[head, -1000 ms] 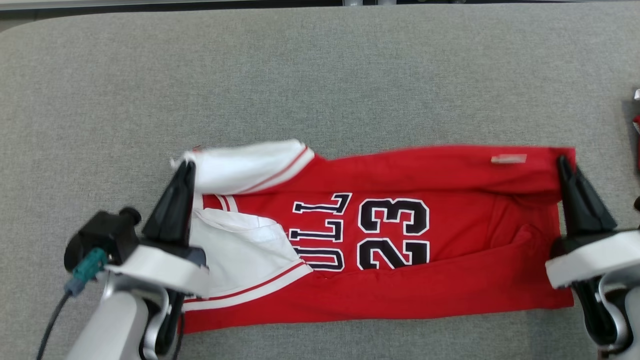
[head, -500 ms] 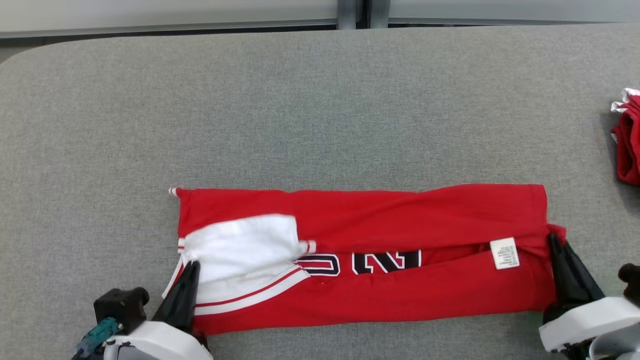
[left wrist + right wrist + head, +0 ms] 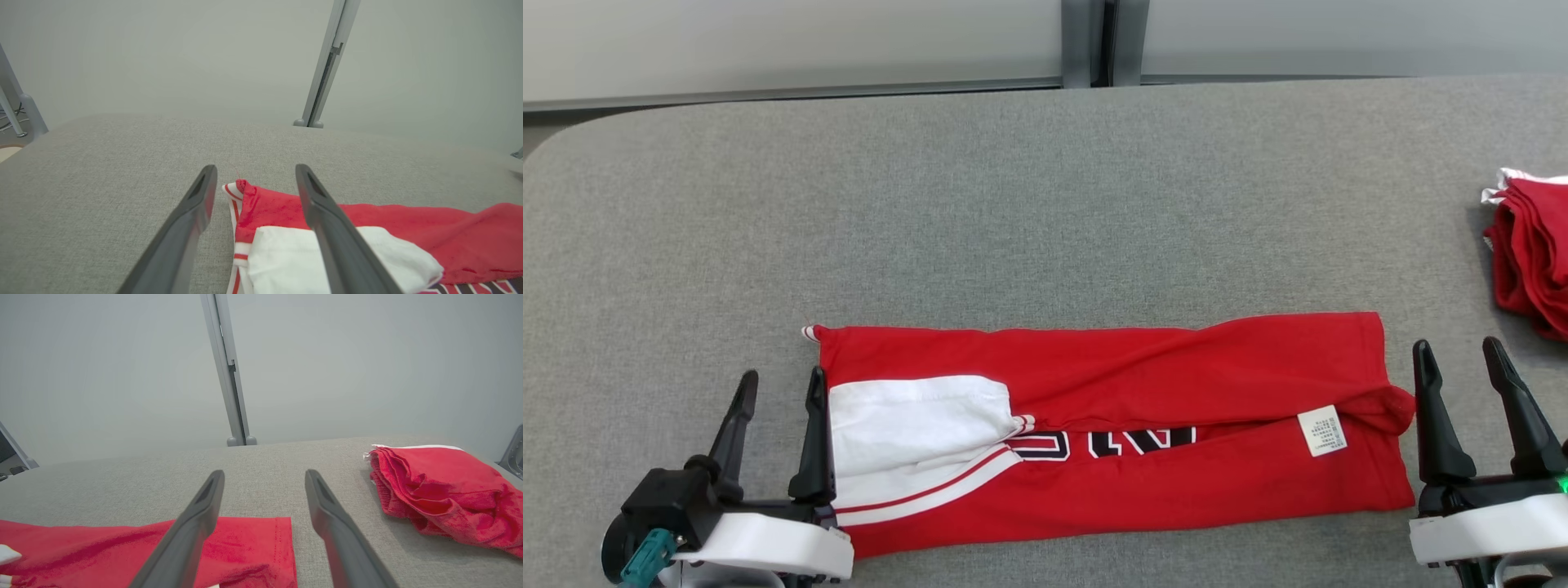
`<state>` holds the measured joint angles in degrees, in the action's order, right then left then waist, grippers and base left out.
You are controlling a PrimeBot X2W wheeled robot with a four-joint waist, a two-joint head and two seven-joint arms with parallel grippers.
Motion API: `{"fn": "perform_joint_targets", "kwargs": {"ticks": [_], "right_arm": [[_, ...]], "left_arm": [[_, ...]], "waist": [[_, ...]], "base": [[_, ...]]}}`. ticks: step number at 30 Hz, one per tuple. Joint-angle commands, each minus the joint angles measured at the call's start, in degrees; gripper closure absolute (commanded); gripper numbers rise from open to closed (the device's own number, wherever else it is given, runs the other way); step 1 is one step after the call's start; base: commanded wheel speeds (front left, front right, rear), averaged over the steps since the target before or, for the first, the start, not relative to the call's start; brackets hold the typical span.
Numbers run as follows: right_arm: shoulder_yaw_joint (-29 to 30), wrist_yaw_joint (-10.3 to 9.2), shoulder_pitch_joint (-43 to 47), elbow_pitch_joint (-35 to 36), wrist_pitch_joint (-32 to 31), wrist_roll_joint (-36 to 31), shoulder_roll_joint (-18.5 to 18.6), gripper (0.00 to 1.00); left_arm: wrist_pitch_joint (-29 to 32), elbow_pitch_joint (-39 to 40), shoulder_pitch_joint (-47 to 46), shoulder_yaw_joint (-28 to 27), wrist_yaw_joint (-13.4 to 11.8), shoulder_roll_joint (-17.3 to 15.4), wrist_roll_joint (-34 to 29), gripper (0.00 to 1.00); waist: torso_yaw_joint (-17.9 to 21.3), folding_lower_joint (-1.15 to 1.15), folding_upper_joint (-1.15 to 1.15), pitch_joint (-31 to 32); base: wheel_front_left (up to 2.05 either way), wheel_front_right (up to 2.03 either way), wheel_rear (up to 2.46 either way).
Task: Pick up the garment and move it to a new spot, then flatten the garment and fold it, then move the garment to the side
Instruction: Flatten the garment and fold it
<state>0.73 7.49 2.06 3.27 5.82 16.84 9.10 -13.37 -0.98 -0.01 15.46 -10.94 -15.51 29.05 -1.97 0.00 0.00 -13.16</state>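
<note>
A red basketball jersey with white striped sleeve trim (image 3: 1111,425) lay folded into a long, narrow band on the grey fabric-covered table (image 3: 1013,204), stretched sideways across the part nearest the robot. Along the jersey's middle fold ran a strip of black, white-edged lettering (image 3: 1111,445), mostly covered. A broad white panel (image 3: 915,416) sat at the jersey's left end, and a small white care label (image 3: 1322,430) near its right end.

The left gripper (image 3: 783,376) stood at the jersey's left end with its two dark fingers spread wide, pinching nothing. Its inner finger ran right along the edge of the white panel; I could not tell whether it touched the cloth. In the left wrist view the jersey's far left corner showed between the fingers.

The right gripper (image 3: 1456,345) stood just beside the jersey's right end, its fingers likewise spread apart and empty, clear of the cloth.

Well to the right of the jersey, beyond the right gripper, lay a rumpled pile of red cloth with a white edge (image 3: 1531,269). Behind the jersey, past the table's far edge, rose a grey metal post (image 3: 1086,41) against a pale wall.
</note>
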Motion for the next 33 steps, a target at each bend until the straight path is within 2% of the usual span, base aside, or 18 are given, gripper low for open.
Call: {"fn": "perform_joint_targets", "kwargs": {"ticks": [1, 8, 13, 33], "right_arm": [[0.2, 0.0, 0.2, 1.7, -0.7, -1.1, -0.4, 0.0], [-0.1, 0.0, 1.7, 6.0, -4.2, -4.0, -1.4, 0.0], [-0.6, 0.0, 2.9, 6.9, -5.9, -4.4, -1.7, 0.0], [0.4, 0.0, 2.4, 6.7, -8.3, -4.1, -1.7, 0.0]], "left_arm": [[-0.5, 1.3, -0.8, -0.3, -0.6, -0.1, -0.8, 0.0], [-0.8, 4.4, -1.3, 0.5, -1.9, -1.8, -5.0, 0.0], [0.1, 5.1, 0.1, 0.7, -3.0, -2.2, -5.5, 0.0], [0.7, 5.5, -2.2, 1.4, -3.8, -2.2, -5.7, 0.0]], "waist": [[0.3, 0.0, 0.0, 1.0], [0.8, 0.0, 0.0, 4.3], [1.2, 0.0, 0.0, 5.6], [0.4, 0.0, 0.0, 3.9]], "base": [[0.0, 0.0, 0.0], [0.0, 0.0, 0.0], [0.0, 0.0, 0.0], [0.0, 0.0, 0.0]]}}
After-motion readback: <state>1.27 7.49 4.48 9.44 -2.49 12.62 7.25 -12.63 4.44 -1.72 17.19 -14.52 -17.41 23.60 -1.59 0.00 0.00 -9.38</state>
